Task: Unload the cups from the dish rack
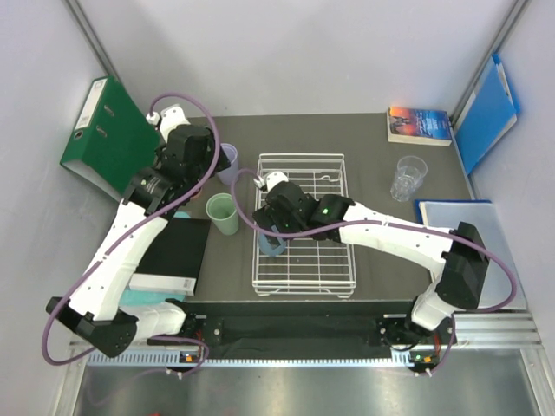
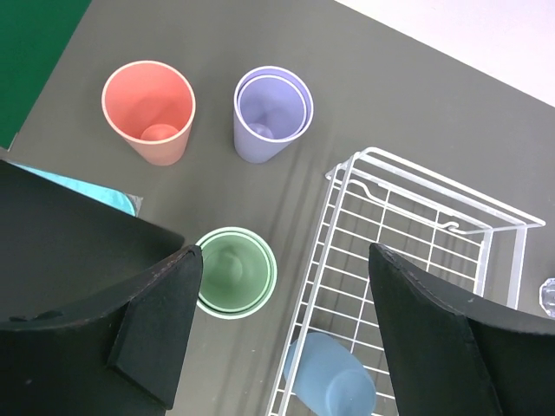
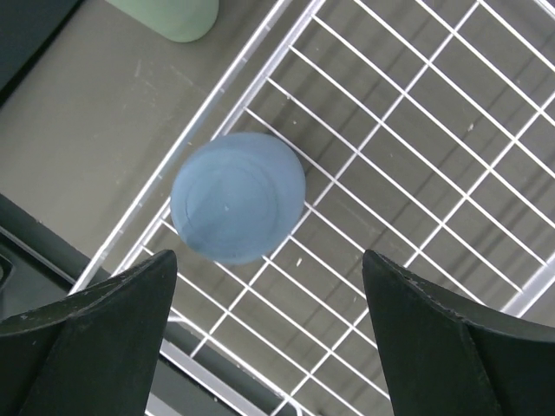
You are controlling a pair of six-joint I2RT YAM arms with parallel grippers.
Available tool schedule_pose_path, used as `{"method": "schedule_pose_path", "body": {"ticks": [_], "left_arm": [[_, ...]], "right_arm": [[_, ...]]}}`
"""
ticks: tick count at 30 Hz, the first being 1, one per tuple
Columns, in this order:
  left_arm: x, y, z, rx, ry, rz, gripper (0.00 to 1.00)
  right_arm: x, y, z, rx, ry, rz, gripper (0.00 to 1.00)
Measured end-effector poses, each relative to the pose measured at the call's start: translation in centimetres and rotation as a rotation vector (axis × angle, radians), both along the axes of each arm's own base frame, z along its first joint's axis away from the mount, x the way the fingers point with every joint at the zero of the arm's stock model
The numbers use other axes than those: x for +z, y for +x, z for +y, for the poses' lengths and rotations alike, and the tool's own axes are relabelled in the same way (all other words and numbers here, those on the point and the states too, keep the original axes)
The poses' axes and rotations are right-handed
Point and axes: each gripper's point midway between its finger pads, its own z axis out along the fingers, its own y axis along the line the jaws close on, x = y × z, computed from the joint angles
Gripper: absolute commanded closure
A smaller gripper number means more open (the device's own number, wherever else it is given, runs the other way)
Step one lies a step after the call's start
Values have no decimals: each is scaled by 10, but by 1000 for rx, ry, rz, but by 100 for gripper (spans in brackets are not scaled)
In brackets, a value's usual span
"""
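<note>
right fingers (image 3: 95, 334) wide over blue cup (image 3: 238, 197)

Salmon pink cup (image 2: 148, 111), lilac cup (image 2: 271, 114), mint green cup (image 2: 234, 272) and light blue cup (image 3: 238, 197), all plain. Dish rack (image 1: 316, 260) white, grid pattern. Glass (image 1: 408, 178) clear. Table (image 2: 173, 199) dark grey. Binder (image 1: 108, 139) green, folder (image 1: 486, 113) blue.

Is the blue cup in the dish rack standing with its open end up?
No, the blue cup sits upside down in the dish rack, its closed base facing the right wrist camera.
</note>
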Motion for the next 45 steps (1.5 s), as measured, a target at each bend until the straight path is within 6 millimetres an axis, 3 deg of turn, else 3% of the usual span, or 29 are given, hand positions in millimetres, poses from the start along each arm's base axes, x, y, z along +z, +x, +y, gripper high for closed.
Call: {"method": "schedule_pose_path", "body": {"ticks": [14, 16, 17, 20, 23, 30, 32, 34, 38, 40, 42, 43, 45], "left_arm": [[-7, -6, 3, 0, 8, 17, 18], [-10, -7, 4, 1, 11, 23, 18], [-11, -7, 4, 1, 12, 24, 18], [-14, -8, 4, 0, 15, 30, 18], [-16, -9, 5, 0, 18, 34, 18], [-19, -10, 3, -9, 14, 41, 20], [-19, -10, 2, -14, 10, 41, 21], [-18, -9, 0, -23, 2, 37, 21], [-18, -6, -8, -46, -24, 35, 22], [-20, -1, -17, -64, -48, 40, 22], [-24, 5, -31, -104, -87, 47, 23], [-25, 8, -37, -122, -105, 48, 23], [-25, 14, -57, -185, -174, 31, 22]], "right_arm": [[-26, -1, 29, 51, 18, 62, 19], [-32, -3, 34, 66, 23, 83, 29], [-35, -3, 34, 65, 15, 87, 47], [-38, 0, 32, 53, 13, 93, 78], [-36, 3, 32, 36, 21, 87, 100], [-26, 1, 24, 10, 28, 78, 100], [-11, 2, 15, -8, 40, 53, 100], [18, 2, 4, -31, 80, 7, 100], [98, 4, -31, -99, 234, -127, 100], [147, 10, -63, -169, 357, -213, 100], [184, 18, -99, -261, 469, -292, 100], [199, 23, -120, -312, 527, -330, 100], [209, 29, -155, -399, 600, -371, 100]]}}
